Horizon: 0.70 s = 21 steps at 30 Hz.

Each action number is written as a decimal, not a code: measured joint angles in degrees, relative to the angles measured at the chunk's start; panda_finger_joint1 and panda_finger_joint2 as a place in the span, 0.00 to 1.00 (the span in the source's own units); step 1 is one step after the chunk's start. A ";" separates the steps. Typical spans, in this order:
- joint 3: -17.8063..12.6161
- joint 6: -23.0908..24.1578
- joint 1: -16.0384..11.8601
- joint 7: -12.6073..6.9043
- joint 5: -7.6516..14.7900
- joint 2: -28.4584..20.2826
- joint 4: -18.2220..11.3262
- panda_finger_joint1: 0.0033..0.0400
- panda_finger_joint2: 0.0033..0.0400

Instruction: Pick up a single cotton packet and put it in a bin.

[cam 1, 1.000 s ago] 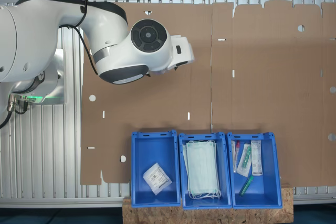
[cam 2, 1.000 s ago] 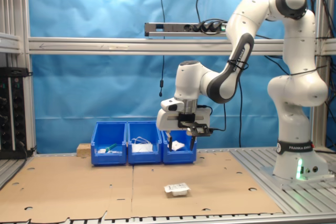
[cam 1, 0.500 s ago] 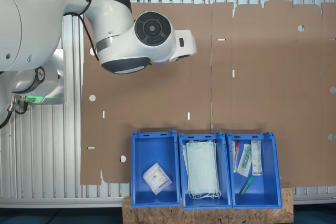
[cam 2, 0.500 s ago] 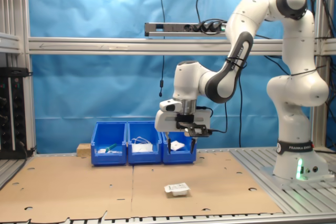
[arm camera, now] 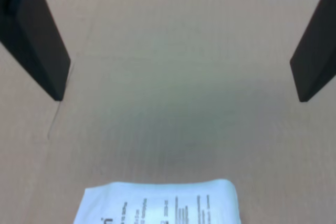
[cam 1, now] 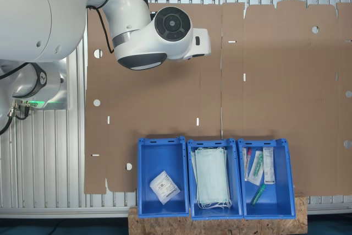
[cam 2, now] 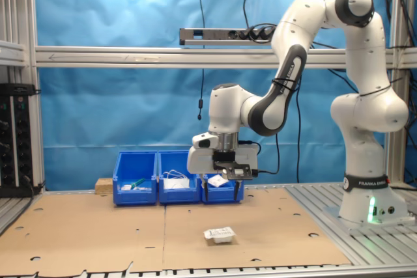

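**On the cardboard: one packet loose, claw above it, released**

On the cardboard sheet (cam 2: pixel 98 232) that covers the desk (cam 2: pixel 374 242), a cotton packet (cam 2: pixel 219 234) lies flat in the second exterior view, well apart from the row of three blue bins. In the wrist view the same packet (arm camera: pixel 160 203) shows white with fine dark print, resting on bare cardboard.

The claw (cam 2: pixel 225 175) hangs above the packet, not touching it. Its two dark fingers (arm camera: pixel 37 40) stand wide apart in the wrist view with nothing between them: released.

Bins, first exterior view: the bin (cam 1: pixel 144 177) at the end of the row nearest the robot base already contains a second cotton packet (cam 1: pixel 164 186), lying tilted on the floor of the bin. The middle bin (cam 1: pixel 191 207) holds pale green face masks (cam 1: pixel 212 182). The far bin (cam 1: pixel 286 180) holds syringe packets (cam 1: pixel 258 168).

The arm (cam 2: pixel 293 50) reaches from its base (cam 2: pixel 365 203) at the desk edge, over the cardboard, wrist pointing down.
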<state>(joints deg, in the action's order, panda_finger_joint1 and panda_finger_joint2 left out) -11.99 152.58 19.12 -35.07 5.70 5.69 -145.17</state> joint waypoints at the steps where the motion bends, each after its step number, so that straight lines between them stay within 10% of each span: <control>1: 0.12 0.00 0.01 0.23 -0.27 0.41 0.20 1.00 1.00; 21: 3.22 0.99 0.24 3.43 -4.73 8.25 3.65 1.00 1.00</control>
<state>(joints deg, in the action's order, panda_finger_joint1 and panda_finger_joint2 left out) -8.77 153.57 19.37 -31.64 0.97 13.94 -141.52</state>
